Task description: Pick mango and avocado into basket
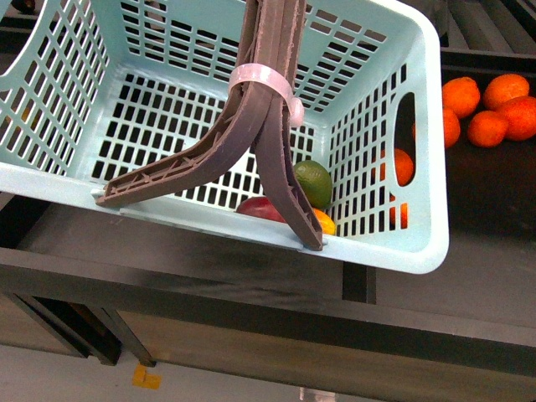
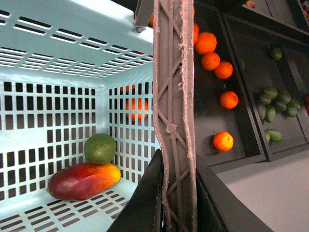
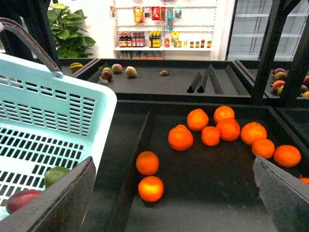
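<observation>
With the left gripper [image 2: 176, 212] clamped on the brown handles [image 2: 174, 96] and the right gripper [image 3: 174, 203] spread empty, the basket [image 1: 423, 151] looks light but swingy, its mango [image 2: 83, 180] and avocado [image 2: 100, 148] free to roll.

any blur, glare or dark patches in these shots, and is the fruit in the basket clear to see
Front view: sharp, evenly lit, but the brown handles hide much of the mango and avocado. Left wrist view: both fruits crisp inside the basket; the close handle fills the centre. Right wrist view: pincer fingers near the lens look dark and soft; the shelves behind are bright, slightly washed out.
</observation>
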Action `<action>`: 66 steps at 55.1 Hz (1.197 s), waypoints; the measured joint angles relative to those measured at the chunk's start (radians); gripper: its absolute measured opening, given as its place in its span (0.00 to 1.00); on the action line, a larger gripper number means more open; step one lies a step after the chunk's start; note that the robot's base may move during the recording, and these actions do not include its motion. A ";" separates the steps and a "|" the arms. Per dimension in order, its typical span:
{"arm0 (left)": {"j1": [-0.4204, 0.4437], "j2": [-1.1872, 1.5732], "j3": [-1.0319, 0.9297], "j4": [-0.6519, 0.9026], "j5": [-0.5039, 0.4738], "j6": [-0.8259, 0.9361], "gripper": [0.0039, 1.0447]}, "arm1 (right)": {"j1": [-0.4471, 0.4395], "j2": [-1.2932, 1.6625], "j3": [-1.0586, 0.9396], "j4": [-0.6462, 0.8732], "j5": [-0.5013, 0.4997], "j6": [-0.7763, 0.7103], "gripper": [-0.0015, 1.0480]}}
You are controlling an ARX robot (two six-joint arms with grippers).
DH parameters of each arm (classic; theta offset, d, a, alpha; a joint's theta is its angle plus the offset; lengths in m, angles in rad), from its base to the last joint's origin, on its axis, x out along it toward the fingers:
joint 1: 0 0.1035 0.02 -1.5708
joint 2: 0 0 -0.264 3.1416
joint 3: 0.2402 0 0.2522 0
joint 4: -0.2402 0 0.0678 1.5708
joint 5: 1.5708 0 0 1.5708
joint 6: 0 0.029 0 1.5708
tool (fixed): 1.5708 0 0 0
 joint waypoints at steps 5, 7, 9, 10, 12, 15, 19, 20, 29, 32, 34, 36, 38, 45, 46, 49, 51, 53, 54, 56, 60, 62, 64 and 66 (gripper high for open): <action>0.001 0.000 0.000 0.000 -0.003 0.002 0.11 | 0.000 0.000 0.000 0.000 0.000 0.000 0.93; 0.001 0.000 0.000 0.000 -0.002 0.002 0.11 | 0.000 0.000 0.000 0.000 0.000 0.000 0.93; 0.001 0.000 0.000 0.000 0.000 0.002 0.11 | 0.000 0.000 0.000 0.000 0.000 0.000 0.93; 0.001 0.000 0.000 0.000 0.002 0.001 0.11 | 0.000 0.000 0.000 0.000 0.000 0.000 0.93; 0.000 0.000 0.000 0.000 0.008 -0.001 0.11 | 0.000 0.000 0.000 0.000 0.000 0.000 0.93; 0.000 0.000 0.000 0.000 0.013 -0.002 0.11 | 0.000 0.000 0.000 0.000 0.000 0.000 0.93; 0.003 0.000 -0.021 0.059 0.064 0.040 0.11 | 0.000 0.000 0.000 0.000 0.000 0.000 0.93; 0.005 0.003 -0.035 0.106 0.094 0.072 0.11 | 0.000 0.000 0.000 0.000 0.000 0.000 0.93; 0.032 0.161 0.049 0.348 0.084 0.367 0.11 | 0.000 0.000 0.000 0.000 -0.001 0.000 0.93; 0.049 0.230 0.113 0.374 0.012 0.300 0.11 | 0.000 0.000 0.000 0.000 0.000 0.000 0.93; 0.064 0.276 0.161 0.377 -0.038 0.250 0.11 | 0.000 0.000 0.000 0.000 0.000 0.000 0.93; 0.082 0.325 0.215 0.375 -0.087 0.184 0.11 | 0.000 0.000 0.000 0.000 0.000 0.000 0.93; 0.095 0.362 0.256 0.365 -0.123 0.147 0.11 | 0.000 0.000 0.000 0.000 0.000 0.000 0.93; 0.168 0.547 0.509 0.246 -0.313 -0.093 0.11 | 0.000 0.000 0.000 0.000 0.000 0.000 0.93; 0.178 0.571 0.545 0.222 -0.339 -0.130 0.11 | 0.000 0.000 0.000 0.000 0.000 0.000 0.93; 0.201 0.629 0.638 0.158 -0.407 -0.236 0.11 | 0.000 0.000 0.000 0.000 0.000 0.000 0.93; 0.220 0.684 0.735 0.084 -0.476 -0.328 0.11 | 0.000 0.000 0.000 0.000 0.000 0.000 0.93; 0.232 0.724 0.808 0.025 -0.519 -0.391 0.11 | 0.000 0.000 0.000 0.000 0.000 0.000 0.93; 0.236 0.742 0.842 -0.005 -0.539 -0.424 0.11 | 0.000 0.000 0.000 0.000 0.000 0.000 0.93; 0.243 0.778 0.911 -0.061 -0.568 -0.484 0.11 | 0.000 0.000 0.000 0.000 0.000 0.000 0.93; 0.252 0.837 1.031 -0.157 -0.603 -0.583 0.11 | 0.000 0.000 0.000 0.000 0.000 0.000 0.93; 0.257 0.871 1.102 -0.214 -0.615 -0.630 0.11 | 0.000 0.000 0.000 0.000 0.000 0.000 0.93; 0.266 0.907 1.176 -0.271 -0.629 -0.680 0.11 | 0.000 0.000 0.000 0.000 0.000 0.000 0.93; 0.274 0.948 1.259 -0.338 -0.636 -0.728 0.11 | 0.000 0.000 0.000 0.000 0.000 0.000 0.93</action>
